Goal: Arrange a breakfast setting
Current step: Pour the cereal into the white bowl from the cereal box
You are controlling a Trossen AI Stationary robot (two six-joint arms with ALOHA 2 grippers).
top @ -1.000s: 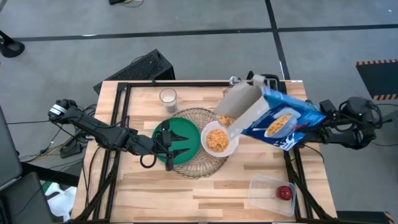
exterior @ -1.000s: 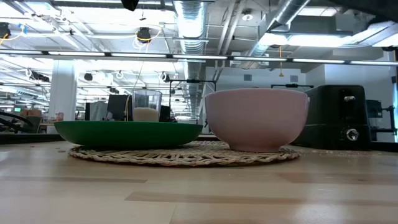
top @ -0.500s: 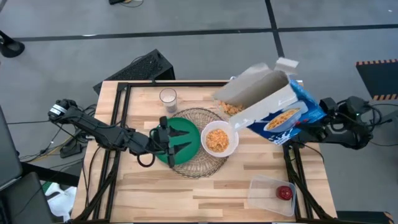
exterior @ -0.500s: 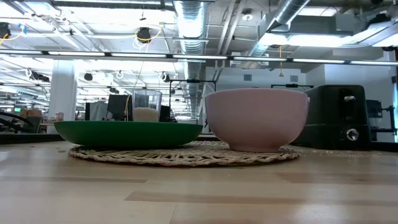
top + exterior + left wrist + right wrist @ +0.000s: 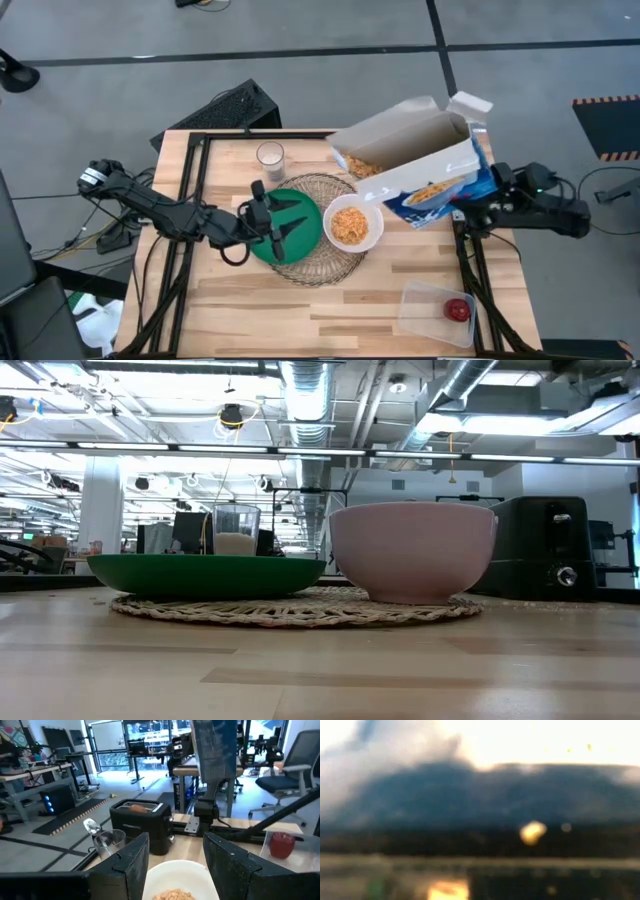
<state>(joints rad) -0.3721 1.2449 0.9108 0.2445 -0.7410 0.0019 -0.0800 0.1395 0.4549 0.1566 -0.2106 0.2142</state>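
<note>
One second back my right pincer (image 5: pixel 478 205) tipped blue-white carton (image 5: pixel 425 165) over white bowl (image 5: pixel 352 223); now carton levelled, swung left, grip kept. Pour looks finished; bowl on woven mat (image 5: pixel 318 250) beside green plate (image 5: pixel 285 226). My left pincer (image 5: pixel 283 218) parted, empty, over plate. Left wrist and low views show black toaster (image 5: pixel 142 822); right wrist view blocked.

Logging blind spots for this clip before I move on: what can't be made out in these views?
- Right gripper: its wrist view is all blur.
- Left gripper: whether its fingers touch the plate is unclear from above.
- Bowl contents: hidden by its wall in the low view.
- Apple: outside the low view.
- Bagel: not identifiable in any view but the left wrist one.
</note>
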